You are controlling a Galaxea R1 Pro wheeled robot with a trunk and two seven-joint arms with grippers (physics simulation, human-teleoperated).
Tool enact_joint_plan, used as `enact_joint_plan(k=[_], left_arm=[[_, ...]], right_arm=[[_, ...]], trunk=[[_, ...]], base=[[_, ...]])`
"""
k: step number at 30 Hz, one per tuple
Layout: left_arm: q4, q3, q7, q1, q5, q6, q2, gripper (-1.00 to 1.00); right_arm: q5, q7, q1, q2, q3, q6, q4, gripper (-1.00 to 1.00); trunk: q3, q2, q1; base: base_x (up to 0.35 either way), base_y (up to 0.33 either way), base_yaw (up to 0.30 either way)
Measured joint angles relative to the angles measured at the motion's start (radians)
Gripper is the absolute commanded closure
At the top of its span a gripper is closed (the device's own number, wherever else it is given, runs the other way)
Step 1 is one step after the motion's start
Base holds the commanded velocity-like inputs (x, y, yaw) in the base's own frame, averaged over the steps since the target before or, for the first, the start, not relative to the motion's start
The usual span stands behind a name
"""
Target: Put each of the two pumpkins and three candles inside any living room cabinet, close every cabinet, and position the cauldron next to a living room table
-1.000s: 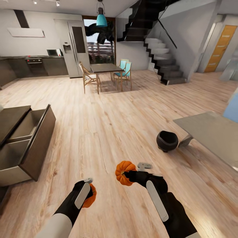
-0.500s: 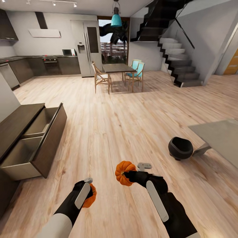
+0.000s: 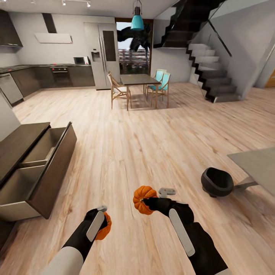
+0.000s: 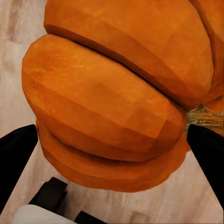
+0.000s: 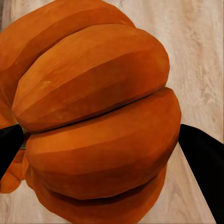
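Note:
Each hand carries an orange ribbed pumpkin. My left gripper (image 3: 103, 225) is shut on one pumpkin (image 3: 104, 227), which looms large between the dark fingers in the left wrist view (image 4: 116, 102). My right gripper (image 3: 147, 200) is shut on the other pumpkin (image 3: 142, 199), seen close up in the right wrist view (image 5: 98, 121). The dark-brown cabinet (image 3: 57, 168) stands at the left with two pale drawers pulled open. The black cauldron (image 3: 217, 181) sits on the floor at the right, beside a grey table (image 3: 258, 164). The candles are out of view.
Wide wooden floor lies ahead. A dining table (image 3: 138, 80) with chairs stands far back, the kitchen units (image 3: 49, 76) at the far left, and a dark staircase (image 3: 208, 72) at the far right.
The whole view has swung to the left: the cabinet and cauldron drifted rightward in the picture. Both grippers keep hold of their pumpkins in the same pose.

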Motion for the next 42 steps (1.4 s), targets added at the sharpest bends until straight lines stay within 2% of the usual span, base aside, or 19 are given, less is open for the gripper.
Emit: enact_joint_plan(k=[21, 42], left_arm=[[0.000, 0.000, 0.001, 0.000, -0.002, 0.000, 0.000, 1.00], [-0.008, 0.008, -0.006, -0.008, -0.004, -0.006, 0.005, 1.00]], right_arm=[[-0.001, 0.000, 0.000, 0.000, 0.001, -0.001, -0.003, 1.00], [-0.001, 0.000, 0.001, -0.001, 0.000, -0.005, -0.010, 1.00]], trunk=[[0.000, 0.000, 0.000], [0.000, 0.000, 0.000]], base=[[0.350, 0.000, 0.277], [0.350, 0.000, 0.016]])
